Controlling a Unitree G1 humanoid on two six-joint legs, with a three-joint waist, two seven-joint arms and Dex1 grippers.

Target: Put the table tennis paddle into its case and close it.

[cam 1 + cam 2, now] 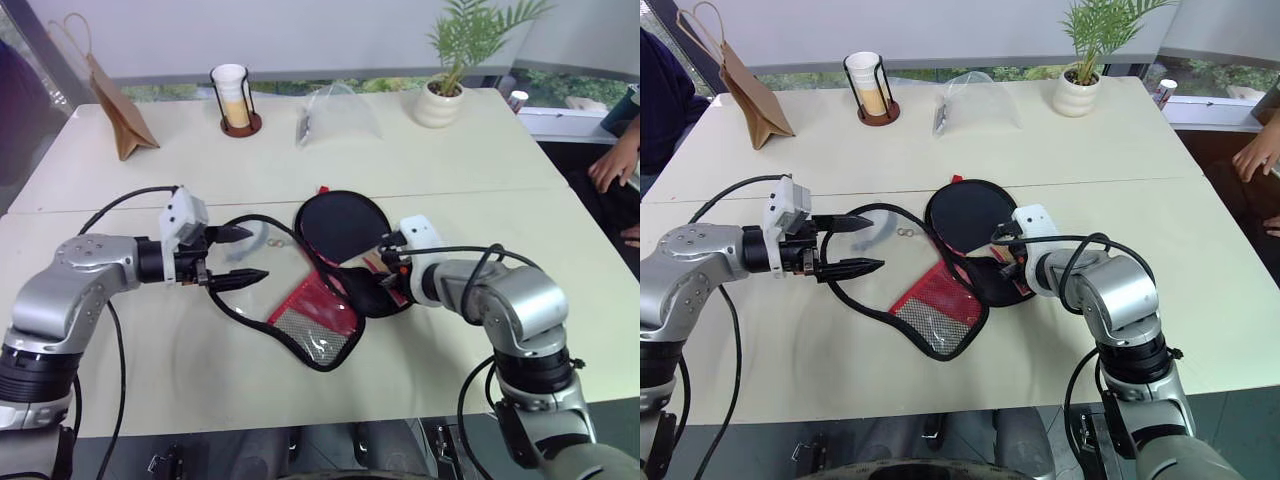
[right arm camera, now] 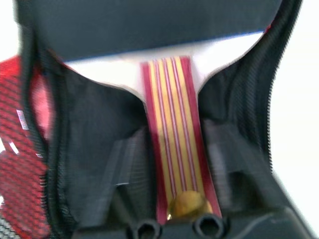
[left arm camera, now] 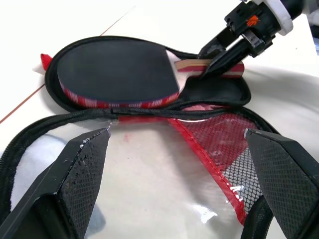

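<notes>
In the open case (image 1: 318,318), paddle (image 1: 340,225)

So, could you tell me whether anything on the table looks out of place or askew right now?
Nothing is spilled or damaged. The case lies splayed open, lid flap flipped toward the robot, and the table tennis paddle rests in its far half. The right gripper is at the handle, jaws straddling it.

silver metal arms (image 1: 70,290) with black joints — loose black cables (image 1: 110,360) alongside. white wrist blocks (image 1: 185,218), textured black fingers (image 3: 79,172).
</notes>
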